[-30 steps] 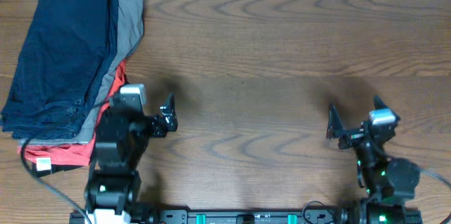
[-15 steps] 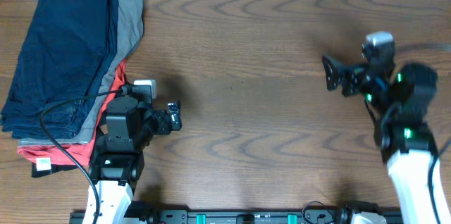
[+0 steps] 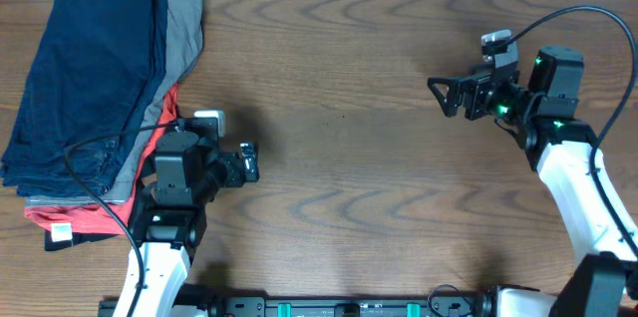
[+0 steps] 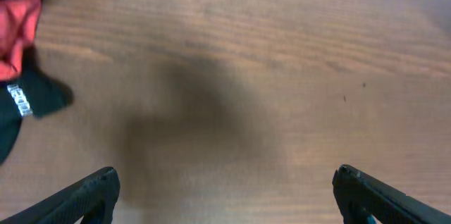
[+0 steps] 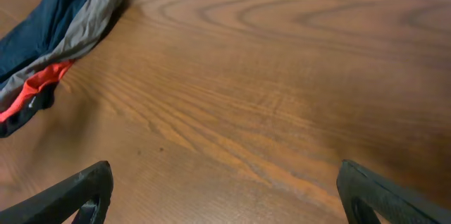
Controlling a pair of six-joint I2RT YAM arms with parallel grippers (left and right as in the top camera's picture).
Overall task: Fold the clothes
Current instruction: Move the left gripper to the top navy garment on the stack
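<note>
The clothes (image 3: 95, 78) lie in a folded stack at the table's far left: dark navy shorts on top, then grey, orange-red and black layers. The stack also shows in the right wrist view (image 5: 56, 27), and its red and black corner shows in the left wrist view (image 4: 21, 76). My left gripper (image 3: 246, 162) is open and empty above bare wood just right of the stack (image 4: 225, 192). My right gripper (image 3: 449, 98) is open and empty, raised above the table's right side and pointing left (image 5: 225, 196).
The brown wooden table (image 3: 339, 78) spans the view. A black cable (image 3: 80, 172) loops from the left arm across the edge of the stack. The arm bases sit along the near edge.
My right arm has swung toward the far edge, its gripper now pointing left. My left arm has lowered slightly beside the stack. The clothes have not moved.
</note>
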